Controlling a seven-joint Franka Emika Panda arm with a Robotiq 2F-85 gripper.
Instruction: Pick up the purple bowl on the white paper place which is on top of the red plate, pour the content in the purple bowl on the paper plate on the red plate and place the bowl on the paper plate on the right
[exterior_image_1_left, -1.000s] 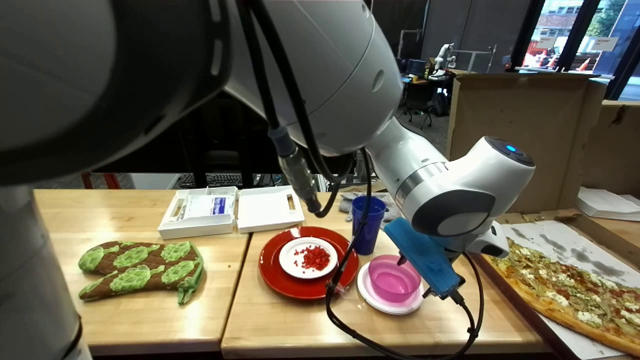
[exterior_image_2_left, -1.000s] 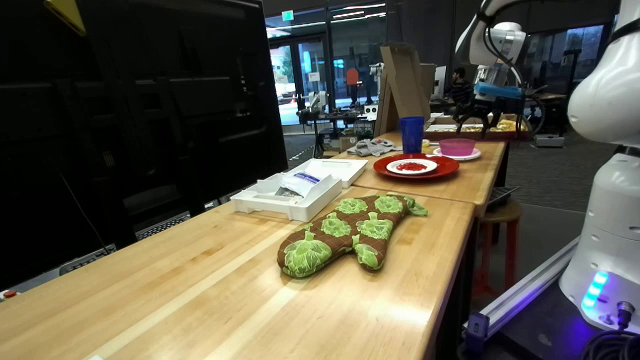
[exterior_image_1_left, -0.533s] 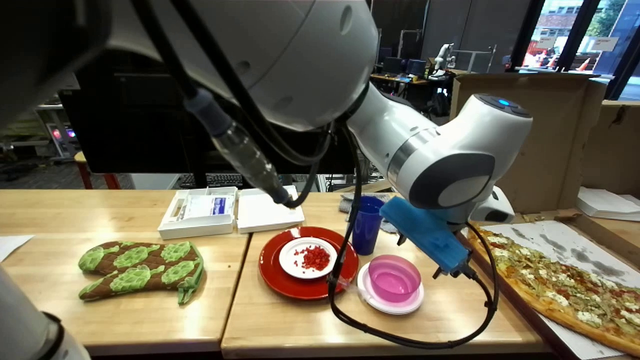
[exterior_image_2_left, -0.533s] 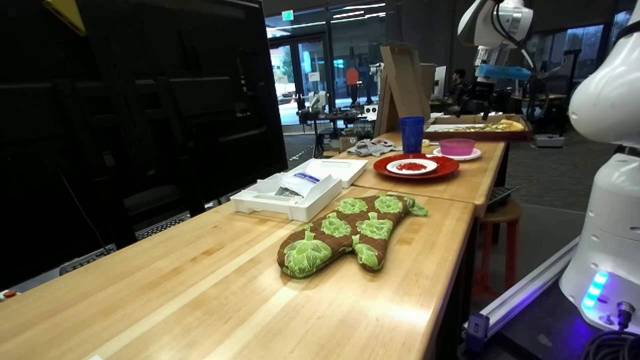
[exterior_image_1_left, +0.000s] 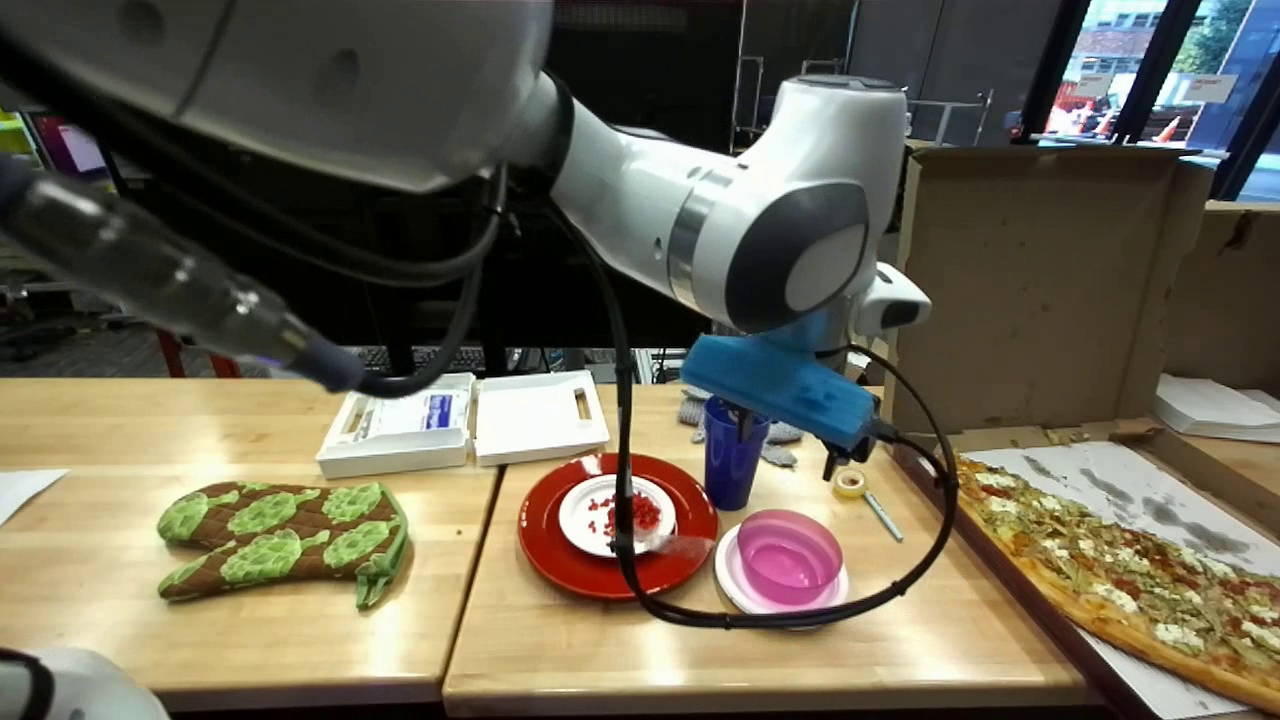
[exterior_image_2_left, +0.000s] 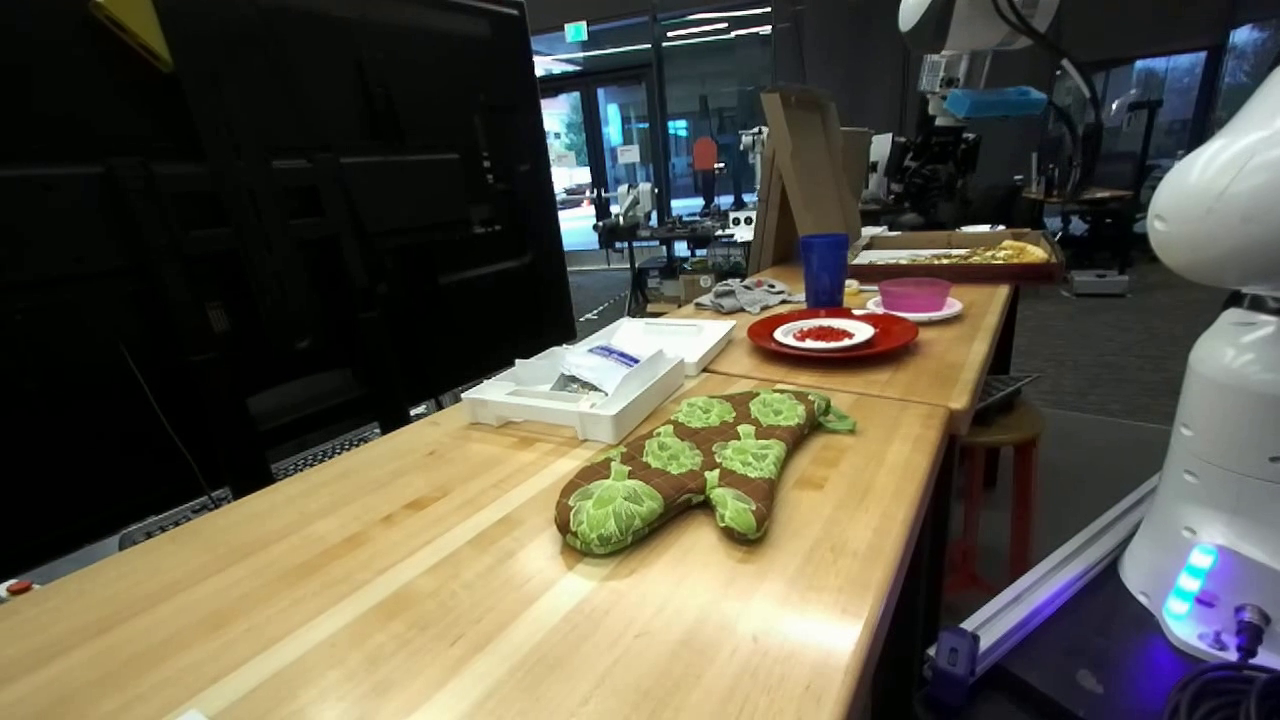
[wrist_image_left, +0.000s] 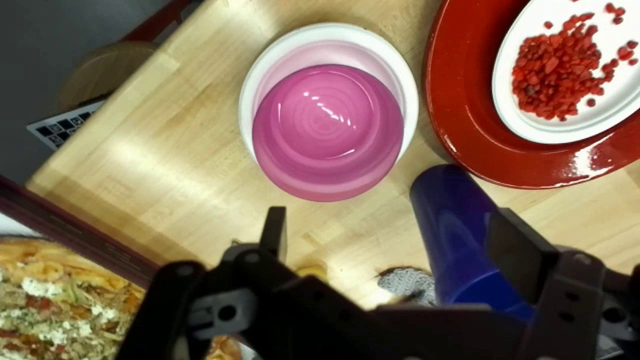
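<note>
- The gripper (wrist_image_left: 395, 240) is spread wide, its two fingers (wrist_image_left: 275, 230) well apart; between them the wrist view shows wooden table (wrist_image_left: 345, 250) and part of a blue cup (wrist_image_left: 450, 215).
- In both exterior views the gripper hangs above the level of the table, beneath a blue block (exterior_image_1_left: 780, 390), and apart from the purple bowl (wrist_image_left: 327, 115).
- The purple bowl stands upright on the second paper plate (wrist_image_left: 320, 32), whose white rim shows past it; light glints on the bowl's ringed floor.
- Just beside lies the red plate (wrist_image_left: 462, 100), the widest dish here, its raised rim shining.
- The white paper plate (wrist_image_left: 617, 95) lies on the red plate, inside that rim.
- On the white paper plate are the small red pieces (wrist_image_left: 555, 75), most in one heap, a few scattered to the side.
- The blue cup stands upright near the red plate; in both exterior views a grey cloth (exterior_image_2_left: 745, 295) lies near it.
- A roll of yellow tape (exterior_image_1_left: 849, 484) and a pen (exterior_image_1_left: 884, 517) lie near an open pizza box (exterior_image_1_left: 1050, 290), whose cardboard lid is raised and which holds pizza (exterior_image_1_left: 1130, 570).
- A brown oven mitt (exterior_image_1_left: 285, 555) with a green leafy print lies on the table, near a white case (exterior_image_1_left: 395, 463) with a plastic bag (exterior_image_2_left: 605, 368) in it and a white lid (exterior_image_1_left: 540, 430) beside it.
- A black cable (exterior_image_1_left: 725, 620) loops in front of the red plate in an exterior view.
</note>
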